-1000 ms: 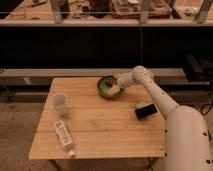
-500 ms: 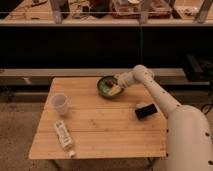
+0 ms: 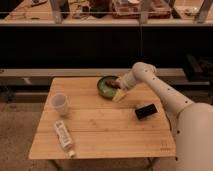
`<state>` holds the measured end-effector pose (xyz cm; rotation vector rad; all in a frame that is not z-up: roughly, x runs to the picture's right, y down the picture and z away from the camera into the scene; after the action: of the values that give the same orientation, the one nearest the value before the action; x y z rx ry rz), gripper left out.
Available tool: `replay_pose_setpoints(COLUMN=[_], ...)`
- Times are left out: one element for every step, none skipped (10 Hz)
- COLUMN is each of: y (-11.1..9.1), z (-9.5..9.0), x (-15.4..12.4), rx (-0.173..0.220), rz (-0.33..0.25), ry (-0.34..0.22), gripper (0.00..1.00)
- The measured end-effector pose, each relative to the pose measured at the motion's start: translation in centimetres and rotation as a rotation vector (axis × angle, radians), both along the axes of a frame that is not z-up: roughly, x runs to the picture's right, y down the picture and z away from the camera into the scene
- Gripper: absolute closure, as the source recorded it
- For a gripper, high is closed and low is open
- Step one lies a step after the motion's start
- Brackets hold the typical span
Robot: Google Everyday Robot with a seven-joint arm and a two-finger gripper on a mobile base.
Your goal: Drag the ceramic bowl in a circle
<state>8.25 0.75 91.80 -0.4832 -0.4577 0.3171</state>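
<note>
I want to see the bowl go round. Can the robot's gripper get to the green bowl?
Probably yes. The gripper is right at the green bowl, at its right rim, with nothing between them. The white cup, the bottle and the black box lie well away on the table.

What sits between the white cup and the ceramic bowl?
Bare table between cup and ceramic bowl, per the camera view; gripper at the bowl's rim.

At ceramic bowl [image 3: 104,88], end effector [image 3: 118,84] shifted slightly.
</note>
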Motion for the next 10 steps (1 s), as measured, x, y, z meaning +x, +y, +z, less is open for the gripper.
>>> replay_pose_setpoints(y=[0.1, 0.1, 0.1, 0.1, 0.1, 0.7, 1.4, 2.7, 3.4, 3.8], z=[0.0, 0.0, 0.0, 0.0, 0.1, 0.4, 0.6, 0.7, 0.7, 0.7], x=[0.1, 0.1, 0.1, 0.1, 0.1, 0.0, -0.3, -0.7, -1.0, -1.3], rx=[0.0, 0.0, 0.0, 0.001, 0.003, 0.01, 0.014, 0.005, -0.001, -0.004], rz=[-0.005, -0.005, -0.005, -0.005, -0.004, -0.016, -0.036, -0.073, -0.093, -0.11], ry=[0.003, 0.004, 0.003, 0.003, 0.004, -0.012, -0.034, -0.072, -0.093, -0.111], gripper=[0.2, 0.2, 0.2, 0.2, 0.2, 0.2, 0.2, 0.2, 0.2, 0.2])
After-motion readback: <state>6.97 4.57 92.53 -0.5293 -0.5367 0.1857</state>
